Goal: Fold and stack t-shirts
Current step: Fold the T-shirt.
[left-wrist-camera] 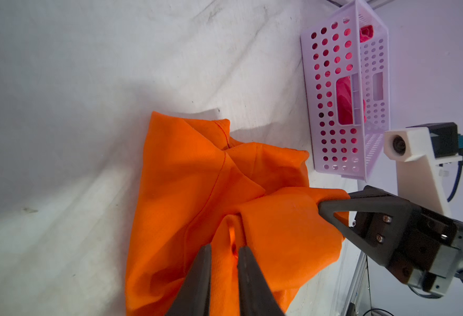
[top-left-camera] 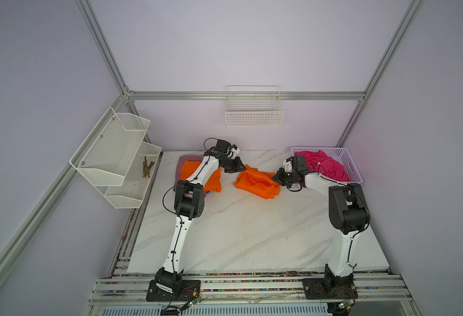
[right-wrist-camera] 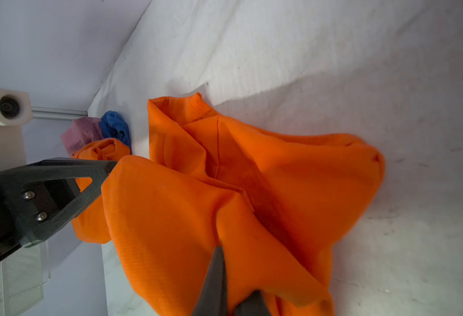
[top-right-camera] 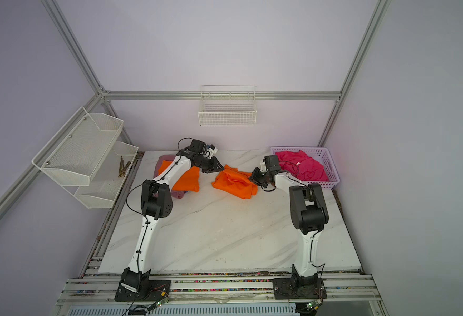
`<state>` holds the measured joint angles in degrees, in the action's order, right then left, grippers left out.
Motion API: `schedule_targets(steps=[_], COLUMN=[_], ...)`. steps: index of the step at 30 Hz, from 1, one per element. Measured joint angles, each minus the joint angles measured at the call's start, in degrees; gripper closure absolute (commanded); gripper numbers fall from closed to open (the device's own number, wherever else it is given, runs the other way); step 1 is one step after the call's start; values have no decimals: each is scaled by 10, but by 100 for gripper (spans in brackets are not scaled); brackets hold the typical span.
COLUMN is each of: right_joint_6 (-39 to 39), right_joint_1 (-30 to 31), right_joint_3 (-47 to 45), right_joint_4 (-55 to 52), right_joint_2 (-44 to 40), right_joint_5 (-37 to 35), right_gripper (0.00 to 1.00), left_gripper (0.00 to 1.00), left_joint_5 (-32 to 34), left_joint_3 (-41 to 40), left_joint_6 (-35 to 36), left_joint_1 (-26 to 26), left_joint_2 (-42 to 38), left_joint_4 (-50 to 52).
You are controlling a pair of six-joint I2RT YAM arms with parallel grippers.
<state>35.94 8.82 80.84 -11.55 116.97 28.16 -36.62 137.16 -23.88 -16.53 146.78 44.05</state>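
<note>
White links [top-left-camera: 179,240], black joints [top-left-camera: 189,201], grey right end effector [left-wrist-camera: 324,204].

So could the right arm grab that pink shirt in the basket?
Probably not yet: the right gripper is shut on the crumpled orange shirt. Once it lets go, the pink shirt lies uncovered in the basket nearby.

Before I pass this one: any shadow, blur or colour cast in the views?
Both top views: sharp, evenly lit, pink cast on the wall by the basket. Left wrist: broad shadow on the table beside the crumpled orange shirt. Right wrist: shirt edge smeared, folds dim.
</note>
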Motion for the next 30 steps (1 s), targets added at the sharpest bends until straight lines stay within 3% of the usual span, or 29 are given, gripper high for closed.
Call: schedule_targets(steps=[12, 26, 30], right_joint_6=[9, 39, 43], right_joint_1=[-11, -43, -46], right_joint_3=[39, 90, 132], right_joint_4=[19, 55, 60], right_joint_2=[46, 66, 83], right_joint_5=[6, 23, 39], right_gripper=[78, 70, 57], left_gripper=[75, 76, 77], left_joint_5=[8, -5, -4], left_joint_3=[-2, -89, -109], left_joint_6=[-6, 8, 10], left_joint_1=[12, -31, -40], left_joint_2=[0, -20, -49], left_joint_4=[-3, -4, -3])
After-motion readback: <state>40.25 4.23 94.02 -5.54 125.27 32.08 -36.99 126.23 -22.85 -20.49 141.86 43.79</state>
